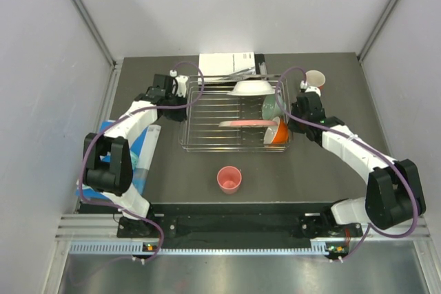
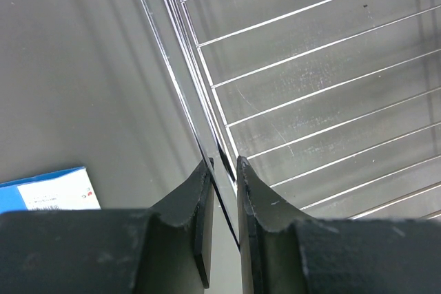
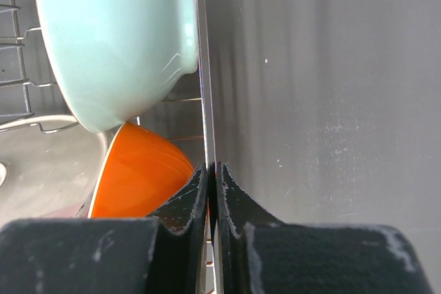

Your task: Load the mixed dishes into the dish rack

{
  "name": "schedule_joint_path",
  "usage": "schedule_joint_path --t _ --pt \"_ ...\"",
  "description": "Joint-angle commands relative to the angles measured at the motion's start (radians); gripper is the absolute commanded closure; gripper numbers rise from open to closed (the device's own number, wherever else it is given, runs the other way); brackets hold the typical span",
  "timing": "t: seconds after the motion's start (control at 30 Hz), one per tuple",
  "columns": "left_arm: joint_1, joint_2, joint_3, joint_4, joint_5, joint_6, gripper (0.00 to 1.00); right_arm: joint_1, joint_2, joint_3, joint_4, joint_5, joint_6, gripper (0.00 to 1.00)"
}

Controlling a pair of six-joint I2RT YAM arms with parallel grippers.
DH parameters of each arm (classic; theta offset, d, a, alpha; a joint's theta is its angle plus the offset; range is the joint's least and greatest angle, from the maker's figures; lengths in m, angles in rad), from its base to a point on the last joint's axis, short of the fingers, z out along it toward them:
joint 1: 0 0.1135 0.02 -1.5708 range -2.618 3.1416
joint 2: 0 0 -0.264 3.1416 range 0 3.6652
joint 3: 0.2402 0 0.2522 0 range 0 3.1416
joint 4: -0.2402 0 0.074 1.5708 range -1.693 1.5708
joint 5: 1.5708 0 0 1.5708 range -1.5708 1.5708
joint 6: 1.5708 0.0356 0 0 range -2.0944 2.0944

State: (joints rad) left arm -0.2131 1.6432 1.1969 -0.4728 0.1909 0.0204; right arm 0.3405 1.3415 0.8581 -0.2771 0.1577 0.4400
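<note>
The silver wire dish rack (image 1: 207,111) stands mid-table. In it a white plate (image 1: 249,88) leans at the far end, a mint-green bowl (image 1: 272,107) and an orange bowl (image 1: 277,133) sit at the right, and a pale pink plate (image 1: 244,123) stands on edge. A small pink cup (image 1: 229,179) stands on the table in front of the rack. The orange mug (image 1: 315,78) is at the back right. My left gripper (image 1: 185,96) (image 2: 224,163) is shut on the rack's left rim (image 2: 195,74). My right gripper (image 1: 291,110) (image 3: 212,168) is shut on its right rim (image 3: 204,67), beside the mint bowl (image 3: 117,39) and orange bowl (image 3: 141,177).
A blue sheet (image 1: 141,153) (image 2: 48,191) lies at the left under my left arm. White printed paper (image 1: 227,63) lies behind the rack. Grey walls close in both sides and the back.
</note>
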Motion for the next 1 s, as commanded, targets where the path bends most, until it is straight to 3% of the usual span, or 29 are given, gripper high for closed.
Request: schedule_joint_path --t 0.0,0.4,0.8,0.87,0.9,0.93,0.97 --pt "-0.032 -0.083 0.018 -0.015 0.130 0.067 0.96 0.011 -0.042 0.021 0.078 0.051 0.046 1.00" --pt "-0.094 -0.078 -0.025 -0.015 0.131 0.061 0.97 0.012 -0.140 -0.077 0.059 0.074 0.077 1.00" --pt "-0.097 -0.131 -0.066 -0.047 0.134 0.036 1.00 0.014 -0.117 -0.065 0.039 0.078 0.069 1.00" --pt "-0.100 -0.137 -0.065 -0.053 0.125 0.036 0.99 0.012 -0.120 -0.056 0.023 0.113 0.068 0.91" --pt "-0.100 -0.134 -0.060 -0.059 0.111 0.038 0.97 0.012 -0.123 -0.048 0.006 0.121 0.066 0.82" --pt "-0.100 -0.134 -0.047 -0.066 0.102 0.039 0.94 0.012 -0.139 -0.047 0.003 0.129 0.071 0.70" --pt "-0.100 -0.131 -0.039 -0.075 0.094 0.044 0.86 0.012 -0.146 -0.045 0.000 0.138 0.065 0.68"
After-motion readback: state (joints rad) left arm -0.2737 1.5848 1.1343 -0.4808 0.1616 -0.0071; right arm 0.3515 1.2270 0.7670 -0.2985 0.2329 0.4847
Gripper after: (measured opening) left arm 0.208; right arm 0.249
